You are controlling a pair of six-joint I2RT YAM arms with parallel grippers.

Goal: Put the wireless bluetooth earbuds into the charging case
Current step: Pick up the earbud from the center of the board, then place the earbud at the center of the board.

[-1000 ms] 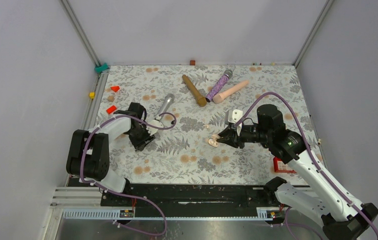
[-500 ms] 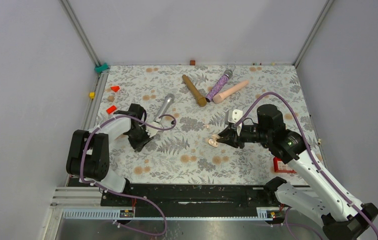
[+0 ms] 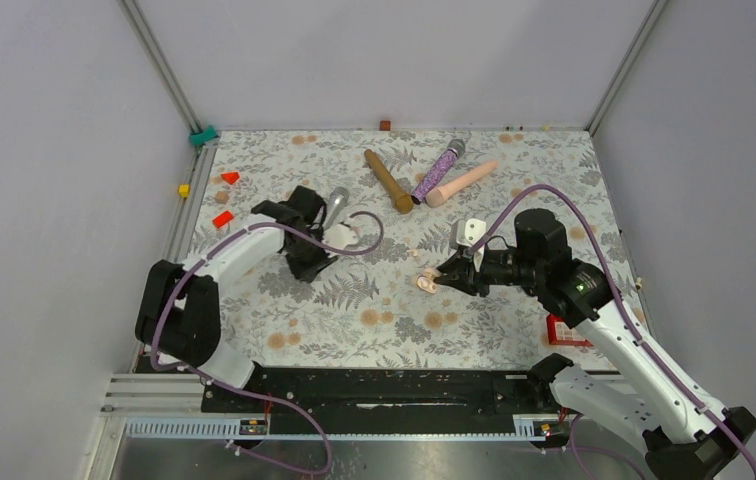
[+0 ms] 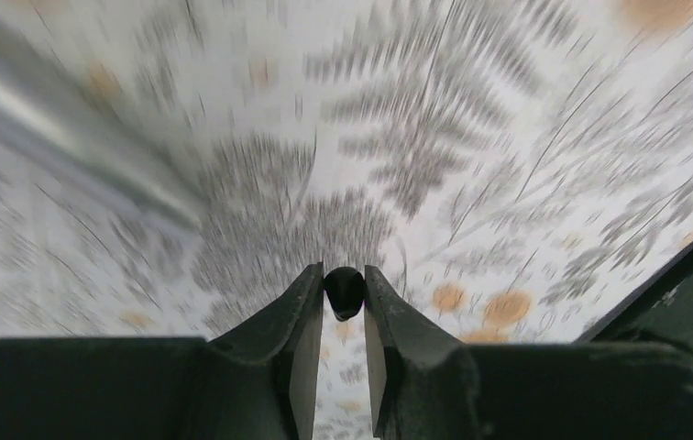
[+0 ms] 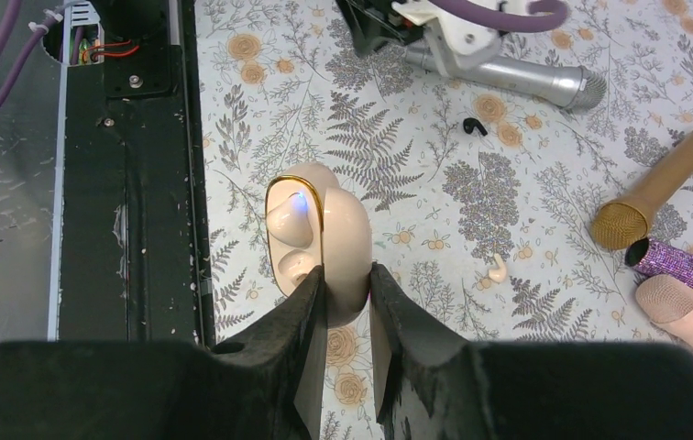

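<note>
Left claw (image 4: pixel 344 272) swung farther out, pinching earbud (image 4: pixel 344 293), long axis along fingers.

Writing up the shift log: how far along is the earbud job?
Done: the right pincer holds the charging case, lid open. In hand: the left pincer is shut on one black earbud, apart from the case. Left: seating it, plus a second black earbud lying on the mat. What the case's wells hold is unclear.
</note>
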